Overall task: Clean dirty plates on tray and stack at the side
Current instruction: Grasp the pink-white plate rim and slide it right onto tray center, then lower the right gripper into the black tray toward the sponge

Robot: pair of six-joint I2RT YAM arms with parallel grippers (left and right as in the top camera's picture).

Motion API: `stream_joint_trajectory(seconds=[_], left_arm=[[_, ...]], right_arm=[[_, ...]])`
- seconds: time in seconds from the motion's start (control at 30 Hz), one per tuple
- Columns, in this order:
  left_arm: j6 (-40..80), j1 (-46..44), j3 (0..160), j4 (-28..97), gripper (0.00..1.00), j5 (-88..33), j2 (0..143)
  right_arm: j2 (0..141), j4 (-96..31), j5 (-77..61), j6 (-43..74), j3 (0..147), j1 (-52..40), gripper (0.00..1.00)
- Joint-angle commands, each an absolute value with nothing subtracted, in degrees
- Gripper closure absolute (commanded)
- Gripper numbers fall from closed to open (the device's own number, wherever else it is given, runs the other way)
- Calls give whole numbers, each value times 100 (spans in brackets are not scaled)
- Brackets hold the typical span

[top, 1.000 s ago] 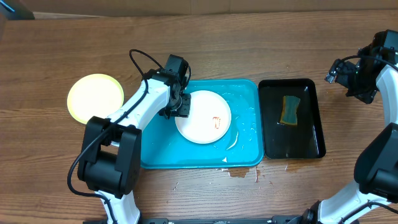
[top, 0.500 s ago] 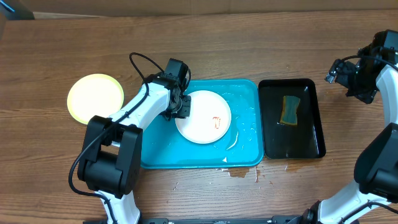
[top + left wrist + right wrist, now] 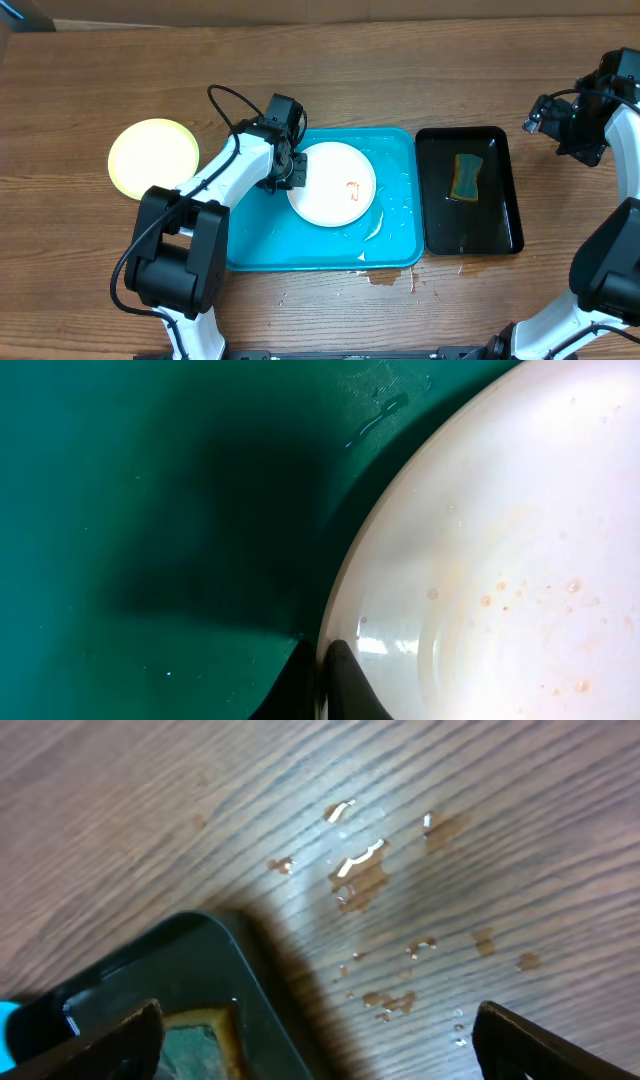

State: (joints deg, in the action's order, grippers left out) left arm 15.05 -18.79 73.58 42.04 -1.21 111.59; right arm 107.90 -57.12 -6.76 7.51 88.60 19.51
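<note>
A white plate with a small reddish-orange smear lies in the turquoise tray. My left gripper is shut on that plate's left rim. In the left wrist view its dark fingertips pinch the thin edge of the plate, one finger inside and one outside, over the tray floor. A pale yellow-green plate rests on the bare wood left of the tray. My right gripper hangs open above the table, far right, with nothing between its fingers.
A narrow black tray holding a sponge stands right of the turquoise tray; its corner shows in the right wrist view. Water drops lie on the wood there, and a small spill sits by the turquoise tray's front edge.
The left gripper's jaws closed on the white plate's rim. The plate shifted slightly to the right in the tray. The right arm has not moved.
</note>
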Motion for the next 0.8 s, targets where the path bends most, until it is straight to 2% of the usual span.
stream_joint_trajectory(seconds=[0.0,0.13,0.2,0.27,0.37,0.57,0.77], left_arm=[[1551,-1920,7319,4191,96,-67,11214],[1697,-1911,7319,4189,96,-64,11214],[1695,-1911,7319,4174,96,-62,11214],[1693,-1911,7319,4165,96,-62,11214],[1673,-1911,7319,4167,96,-60,11214],[1673,-1911,7319,4165,93,-40,11214],[1671,-1911,7319,4169,89,-38,11214]], right_arm=[[10759,-5736,-1474,766,8923,1957,0],[10759,-6029,-2727,731,8923,1955,0],[10759,-6189,-3354,572,8923,1892,11],[10757,-6348,-3389,552,8923,1772,23],[10757,-6740,-2989,550,8923,1549,27],[10757,-7529,-1275,644,8882,819,32],[10757,-7559,-108,1361,8488,296,34]])
